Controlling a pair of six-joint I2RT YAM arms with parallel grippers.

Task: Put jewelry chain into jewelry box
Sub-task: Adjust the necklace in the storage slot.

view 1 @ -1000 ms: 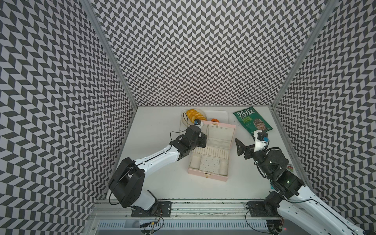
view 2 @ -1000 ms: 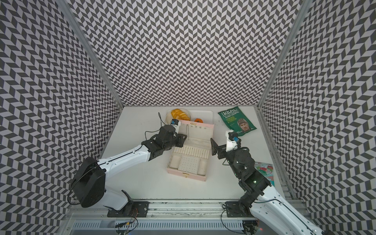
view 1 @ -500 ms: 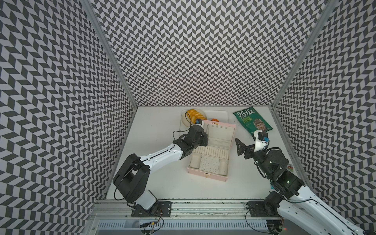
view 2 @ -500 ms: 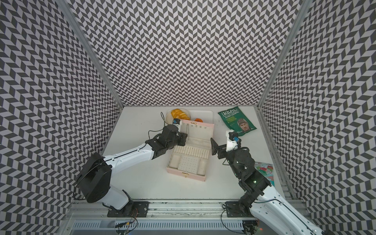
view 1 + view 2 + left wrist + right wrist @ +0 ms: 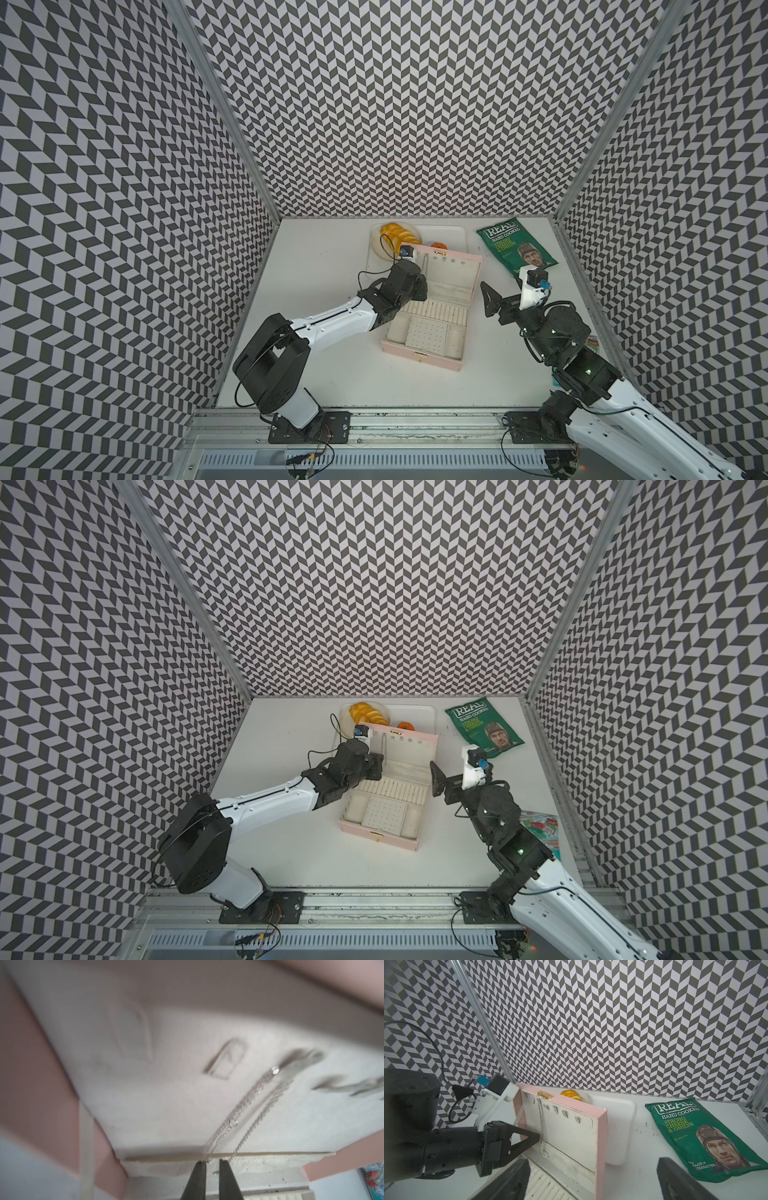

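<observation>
Setting: black-and-white chevron walls [image 5: 415, 104] on three sides, white worktop [image 5: 328, 266] low in the middle of both top views.
Jewelry box [image 5: 399, 354]: pink, open, dead centre of the worktop. Its lid [image 5: 571, 1138] stands up at the back, cream inside facing front.
Jewelry chain [image 5: 541, 1126]: hanging off a hook [image 5: 538, 1100] near the lid's upper left in the right wrist view. Both strands drop to a tiny pendant [image 5: 545, 1154] low on the lid.
Left end effector [image 5: 213, 1162]: tips right at the hanging strands, jaws just a thin gap apart, and I can't make out anything pinched.
Right end effector [image 5: 592, 1159]: jaws spread wide, empty, right of the box.
Extras: green crisp bag [image 5: 515, 249] upper right, white tray [image 5: 457, 230] behind the lid.
</observation>
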